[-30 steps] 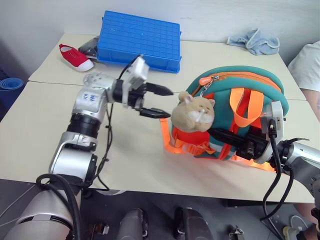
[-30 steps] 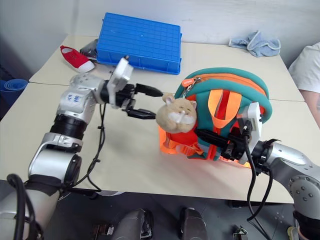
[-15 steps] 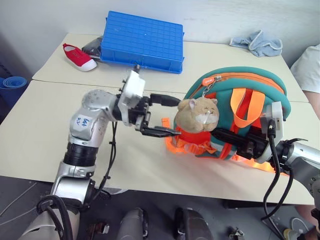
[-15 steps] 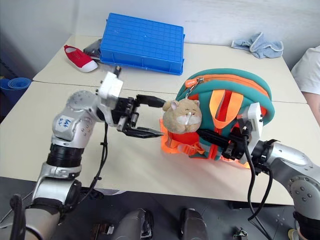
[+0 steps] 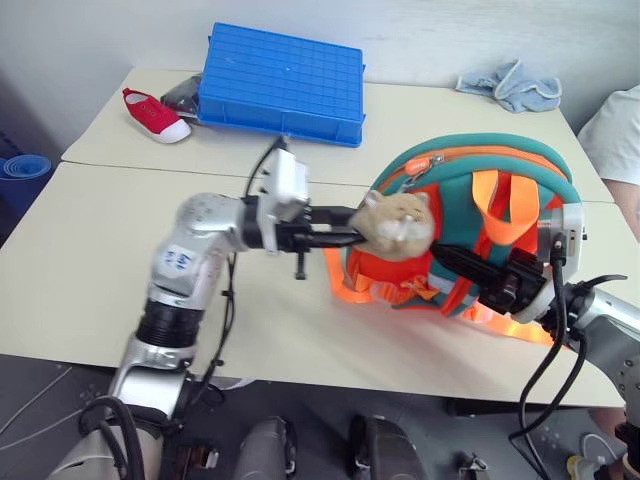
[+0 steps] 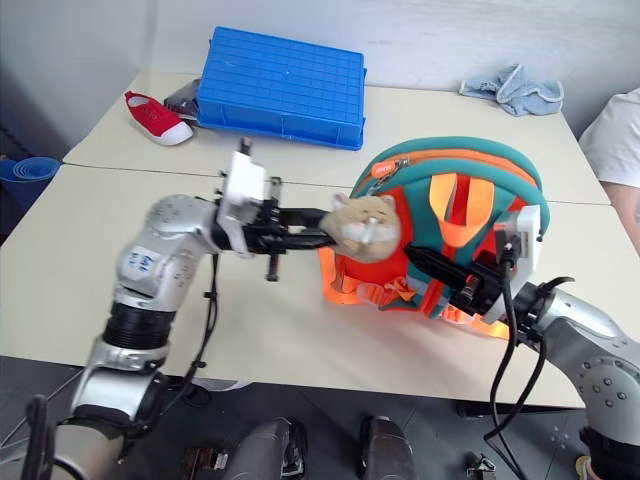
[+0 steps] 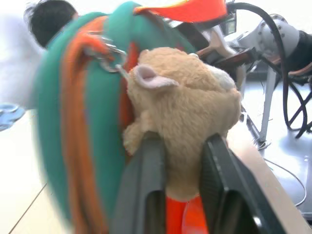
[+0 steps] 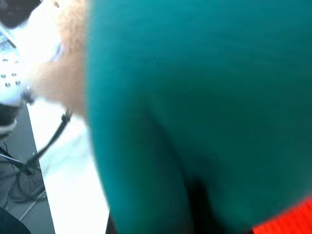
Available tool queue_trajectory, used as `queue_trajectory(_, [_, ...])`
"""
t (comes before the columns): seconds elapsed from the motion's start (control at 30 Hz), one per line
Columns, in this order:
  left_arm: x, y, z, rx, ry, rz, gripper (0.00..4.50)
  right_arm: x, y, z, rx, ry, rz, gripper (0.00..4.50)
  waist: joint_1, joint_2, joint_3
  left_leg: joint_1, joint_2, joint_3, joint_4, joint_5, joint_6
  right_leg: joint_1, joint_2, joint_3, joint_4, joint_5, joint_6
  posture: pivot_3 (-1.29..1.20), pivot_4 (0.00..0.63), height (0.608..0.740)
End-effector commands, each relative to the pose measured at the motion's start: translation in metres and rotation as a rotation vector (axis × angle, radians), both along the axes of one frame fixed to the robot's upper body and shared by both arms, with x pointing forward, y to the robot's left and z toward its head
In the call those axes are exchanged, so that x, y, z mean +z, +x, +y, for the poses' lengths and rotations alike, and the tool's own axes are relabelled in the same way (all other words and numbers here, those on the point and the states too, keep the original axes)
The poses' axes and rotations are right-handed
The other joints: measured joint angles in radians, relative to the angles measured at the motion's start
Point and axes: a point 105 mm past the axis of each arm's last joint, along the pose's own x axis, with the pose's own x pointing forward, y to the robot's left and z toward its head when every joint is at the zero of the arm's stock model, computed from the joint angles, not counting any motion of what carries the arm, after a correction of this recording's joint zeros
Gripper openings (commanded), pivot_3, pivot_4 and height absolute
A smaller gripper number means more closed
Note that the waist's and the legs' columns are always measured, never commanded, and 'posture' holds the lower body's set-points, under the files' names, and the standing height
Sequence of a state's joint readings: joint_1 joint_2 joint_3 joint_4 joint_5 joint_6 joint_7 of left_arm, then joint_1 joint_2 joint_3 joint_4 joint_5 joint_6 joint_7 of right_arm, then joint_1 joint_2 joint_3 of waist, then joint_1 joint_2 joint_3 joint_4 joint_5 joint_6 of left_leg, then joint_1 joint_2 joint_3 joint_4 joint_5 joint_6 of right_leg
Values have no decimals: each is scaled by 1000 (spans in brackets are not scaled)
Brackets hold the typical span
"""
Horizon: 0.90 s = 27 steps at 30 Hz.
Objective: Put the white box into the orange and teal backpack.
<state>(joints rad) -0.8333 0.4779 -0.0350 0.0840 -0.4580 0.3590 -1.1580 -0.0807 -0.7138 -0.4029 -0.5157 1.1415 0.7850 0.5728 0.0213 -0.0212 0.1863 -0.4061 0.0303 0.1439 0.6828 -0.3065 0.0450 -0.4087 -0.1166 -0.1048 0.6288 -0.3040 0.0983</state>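
The orange and teal backpack (image 5: 470, 200) stands upright on the right half of the table, its zipper along the top. A tan plush toy (image 5: 398, 220) hangs at its left front. My left gripper (image 5: 350, 237) reaches in level from the left and is shut on the toy; in the left wrist view both fingers (image 7: 146, 170) squeeze the plush toy (image 7: 187, 107) from either side. My right gripper (image 5: 455, 260) lies against the backpack's lower front among the orange straps, shut on the fabric. The white box is out of view.
A large blue crate (image 5: 280, 80) sits at the back of the table, with a red shoe (image 5: 152, 112) to its left. A light blue cloth (image 5: 508, 82) lies at the back right. A person's white sleeve (image 5: 618, 125) shows at the right edge.
My left gripper went from wide open beside the plush toy to shut on it, and the toy has tipped sideways. The right gripper stays shut at the backpack's front.
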Motion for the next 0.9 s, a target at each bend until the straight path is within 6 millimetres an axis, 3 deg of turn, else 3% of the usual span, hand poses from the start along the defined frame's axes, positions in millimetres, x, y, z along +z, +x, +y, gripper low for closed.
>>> queue_trajectory(0.03, [24, 33, 46, 206, 0, -65, 145, 11, -7, -5, -21, -2, -60, 0, 0, 0, 0, 0, 0, 0, 0, 0, 0, 0, 0, -1, 0, 0, 0, 0, 150, 740])
queue_trajectory(0.13, [0, 67, 61, 376, 179, -47, 144, 10, -8, -8, -36, 3, -59, 0, 6, 0, 0, 0, -1, 1, 0, -1, 1, 0, 0, -1, 0, 0, 0, 0, 150, 740])
queue_trajectory(0.2, [-26, 75, 59, 377, 338, -77, 144, 9, -9, -9, -40, 6, -55, 0, 6, 0, 0, 0, -2, 1, 0, -1, 1, 1, 0, -1, 0, 0, 1, 0, 150, 740])
queue_trajectory(0.27, [-56, 69, 40, 273, 421, -52, 144, 10, -11, -9, -41, 12, -51, 0, 5, 0, 0, 0, -2, 2, 0, -1, 2, 1, 0, 0, 0, 1, 1, 0, 150, 740])
queue_trajectory(0.37, [-89, 55, 9, 136, 399, 53, 144, 9, -12, -10, -43, 10, -45, 0, 4, 0, 0, -1, -2, 2, -1, -2, 2, 1, 0, 0, 0, 1, 2, 0, 150, 740])
queue_trajectory(0.47, [-113, 40, -9, 52, 403, 79, 144, 7, -11, -10, -49, 9, -41, 0, 3, 0, 0, -1, -1, 2, 0, -2, 2, 0, 0, 0, 0, 1, 2, 0, 150, 740])
queue_trajectory(0.57, [-127, 27, -14, 29, 404, 58, 144, -4, -12, -11, -50, 12, 12, 0, 3, 0, 0, 0, -1, 2, 0, -1, 2, 0, -1, 0, -1, 1, 2, 0, 150, 740])
queue_trajectory(0.63, [-118, 23, -7, 60, 326, 112, 144, -11, -7, -17, -112, -56, -25, 652, 3, 0, 0, 0, -1, 2, 0, -2, 2, 1, -2, 1, 0, 1, 1, 0, 150, 740])
queue_trajectory(0.73, [-107, 21, 23, 122, 266, 140, 1124, -20, -7, -22, -130, -183, -95, 1623, 1, 0, -1, 0, -1, 2, 0, -2, 2, 1, -2, 1, 0, 1, 1, 0, 150, 740])
queue_trajectory(0.83, [-99, 16, 61, 187, 242, 159, 2013, -29, -9, -38, -205, -285, -192, 2523, -8, 0, -1, 0, 0, 2, 0, -1, 2, 0, -1, 1, 0, 1, 1, 0, 150, 740])
queue_trajectory(0.9, [-99, 5, 86, 208, 274, 188, 2530, -52, -25, -49, -148, -395, -109, 3076, -10, 1, -1, 1, 0, 2, -1, -2, 1, 0, 0, 1, 0, 0, 1, 0, 150, 740])
